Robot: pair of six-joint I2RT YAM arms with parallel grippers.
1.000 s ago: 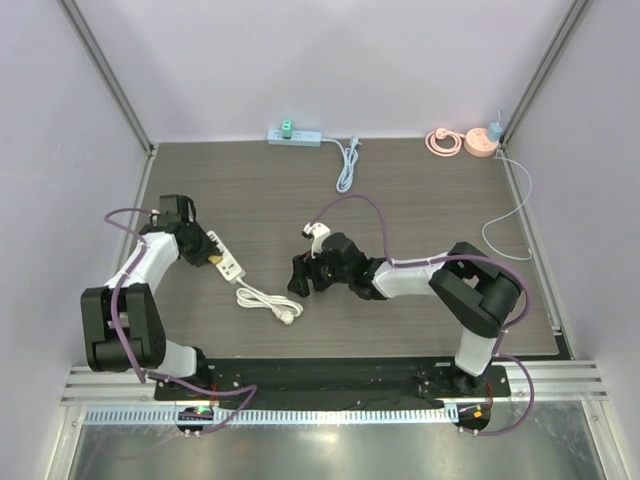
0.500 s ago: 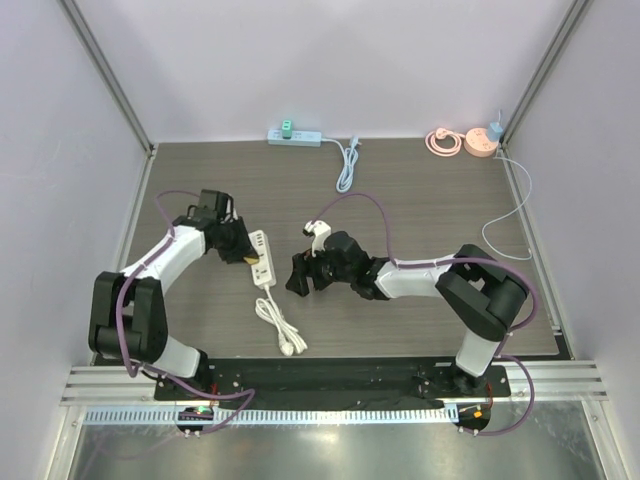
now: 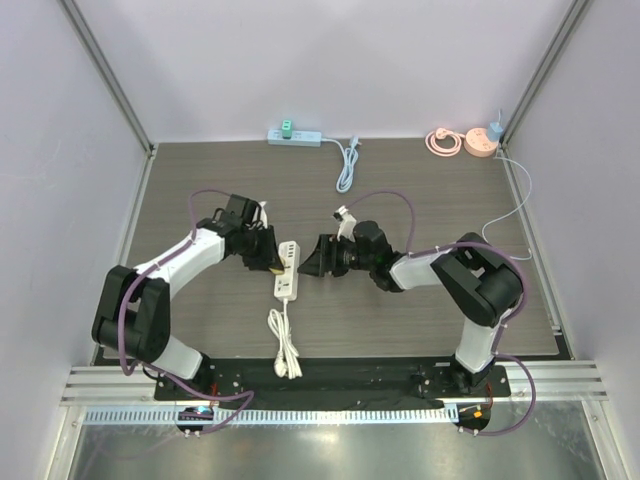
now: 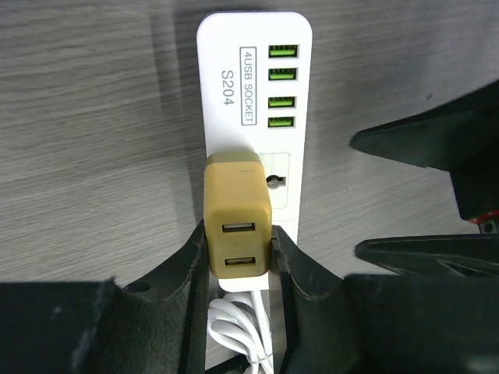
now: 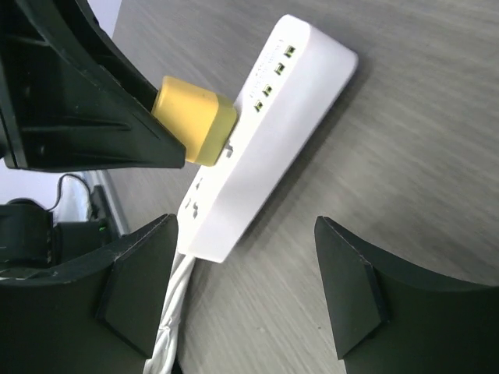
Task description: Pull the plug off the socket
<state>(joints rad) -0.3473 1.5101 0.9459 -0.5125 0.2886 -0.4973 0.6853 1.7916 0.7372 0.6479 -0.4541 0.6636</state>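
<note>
A white power strip point(image 3: 289, 278) lies mid-table with a yellow USB plug point(image 4: 238, 214) seated in its socket. The strip point(image 4: 253, 70) has several green USB ports. My left gripper point(image 4: 238, 261) is shut on the plug, one finger on each side; in the top view it point(image 3: 268, 258) sits at the strip's left side. My right gripper point(image 3: 311, 260) is open just right of the strip. In the right wrist view it point(image 5: 245, 288) is spread wide, with the strip's cord end point(image 5: 226, 210) and the plug point(image 5: 195, 118) ahead of it, touching neither.
The strip's bundled white cord point(image 3: 283, 345) trails toward the near edge. A light blue power strip with a green plug point(image 3: 293, 136) and its cord point(image 3: 346, 165) lie at the back wall. A pink round socket point(image 3: 445, 141) and a white cable point(image 3: 505, 215) are at the back right.
My left gripper has dragged the strip rightward to mid-table, turning it, still holding the plug. My right gripper has turned and now faces the strip.
</note>
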